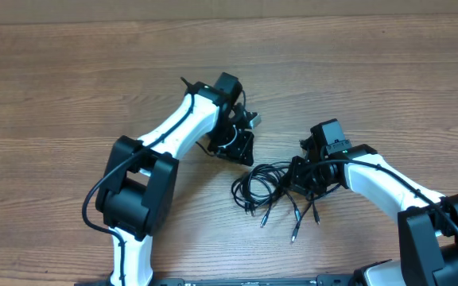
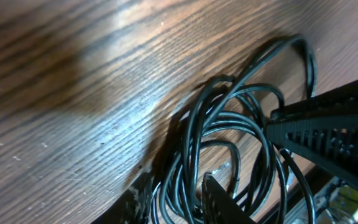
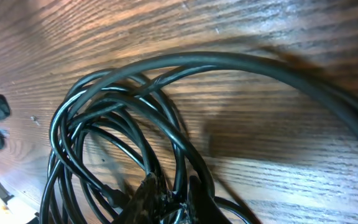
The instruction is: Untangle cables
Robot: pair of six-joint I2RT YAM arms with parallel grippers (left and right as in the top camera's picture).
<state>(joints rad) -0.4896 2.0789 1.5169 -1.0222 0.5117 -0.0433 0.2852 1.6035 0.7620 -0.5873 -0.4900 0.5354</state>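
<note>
The cables lie as a tangle of thin black loops on the wooden table, between my two grippers. Their plug ends trail toward the front. My left gripper is at the tangle's upper left. In the left wrist view its fingers are part open above the cables, with nothing held between them. My right gripper is at the tangle's right side. In the right wrist view its fingers are closed on a strand of the cables.
The wooden table spreads all around the tangle. The right gripper's black finger shows close by in the left wrist view. Both white arms reach in from the front edge.
</note>
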